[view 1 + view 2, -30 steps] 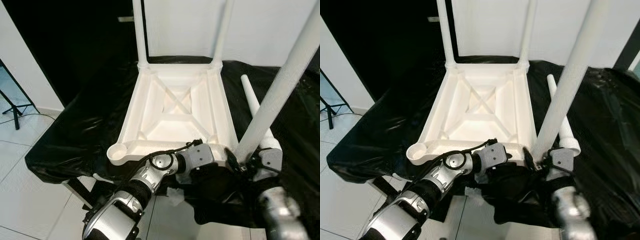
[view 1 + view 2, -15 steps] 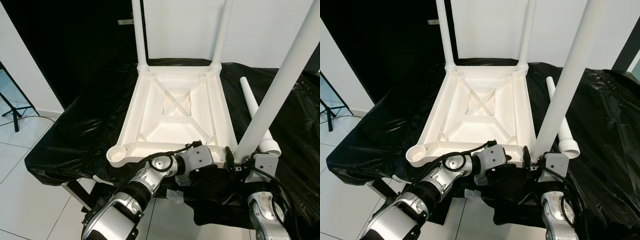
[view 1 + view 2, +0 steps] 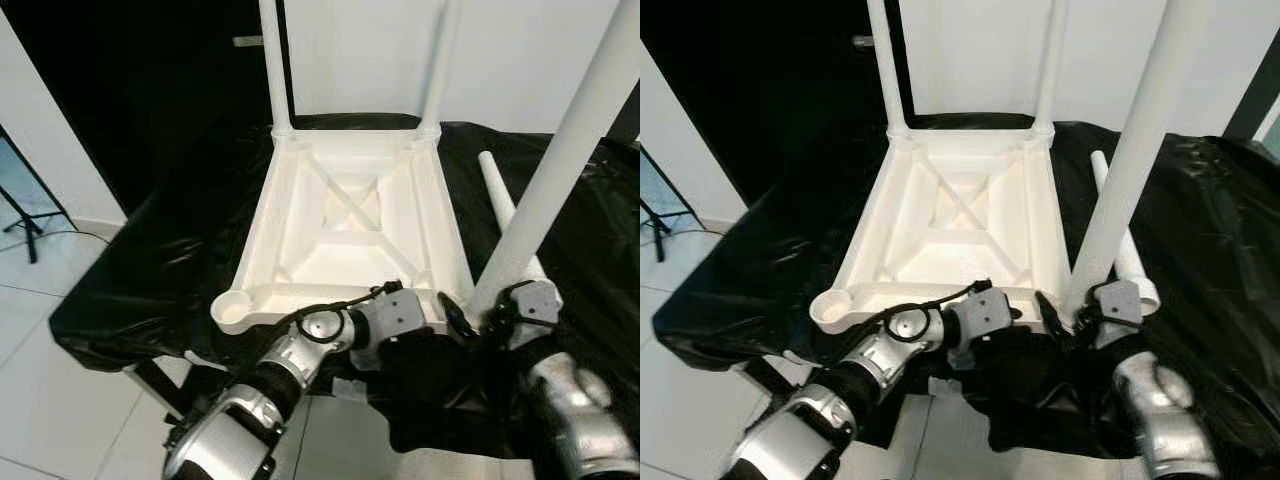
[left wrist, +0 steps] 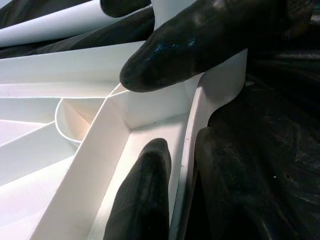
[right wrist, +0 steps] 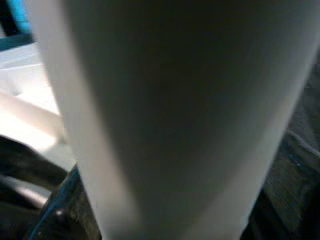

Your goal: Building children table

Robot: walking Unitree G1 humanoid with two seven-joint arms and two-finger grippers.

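Observation:
The white table top [image 3: 350, 225] lies upside down on a black cloth. Two white legs [image 3: 272, 60] [image 3: 440, 60] stand in its far corners. My right gripper [image 3: 482, 316] is shut on a third white leg [image 3: 560, 170], held nearly upright with its foot at the near right corner; that leg [image 5: 165, 120] is right up against the right wrist camera. My left gripper [image 4: 142, 112] is at the same near edge, its fingers [image 4: 190, 40] shut over the table top's rim [image 4: 200, 115]. The near left socket [image 3: 232, 305] holds no leg. A fourth leg [image 3: 500, 200] lies loose on the cloth to the right.
The black cloth [image 3: 150, 270] drapes over the work surface, and its edge drops off at the near left. White floor tiles [image 3: 60, 400] lie below, with a black stand's feet [image 3: 22, 218] on them at the far left. A white wall is behind.
My right forearm has swung out to the right and turned around the leg, whose foot stays at the near right corner. The left gripper has kept its place on the rim.

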